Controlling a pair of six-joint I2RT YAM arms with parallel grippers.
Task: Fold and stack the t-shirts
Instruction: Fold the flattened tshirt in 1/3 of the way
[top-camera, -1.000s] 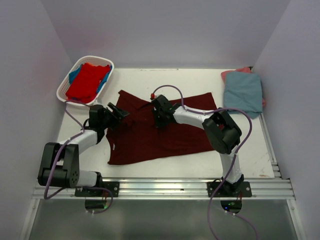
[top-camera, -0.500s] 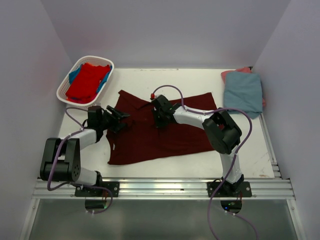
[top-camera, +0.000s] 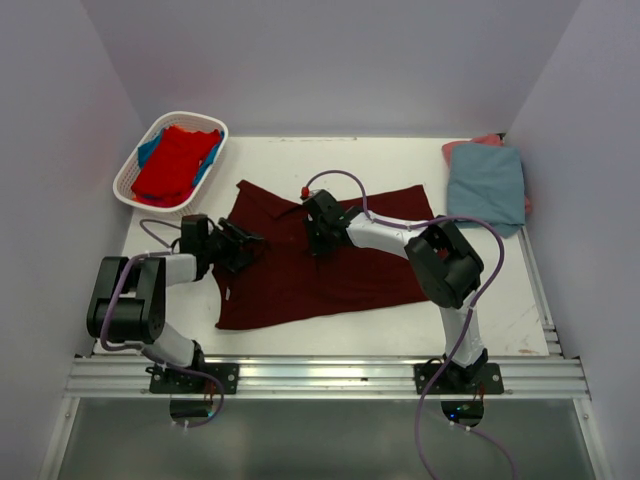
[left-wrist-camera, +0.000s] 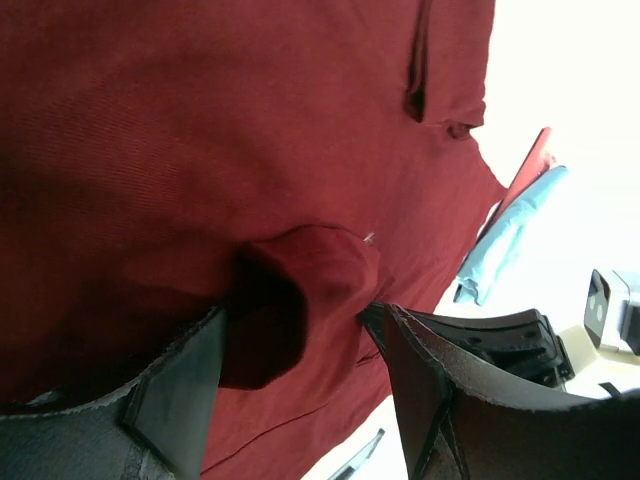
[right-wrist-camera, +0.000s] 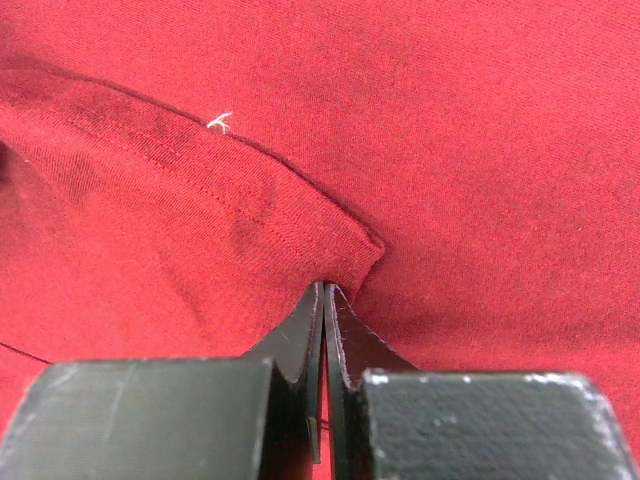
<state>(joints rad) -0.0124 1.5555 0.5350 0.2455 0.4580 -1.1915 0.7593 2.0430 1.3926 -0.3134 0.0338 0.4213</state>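
Work centres on the maroon shirt (top-camera: 330, 280), spread flat mid-frame for folding; right gripper (top-camera: 318, 243) is pinched tight on a fold near its top, likely anchoring it; left gripper (top-camera: 248, 243), fingers wide, straddles a pucker at its left side, poised to grab.

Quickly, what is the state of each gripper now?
Left gripper: open, fingers around a raised fold of the dark maroon cloth t-shirt.
Right gripper: closed, pinching that t-shirt.

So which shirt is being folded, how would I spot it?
Look at the middle of the white table. The dark maroon t-shirt lies spread out there, unlike the red t-shirt heaped in the basket or the grey-blue t-shirt folded far right.
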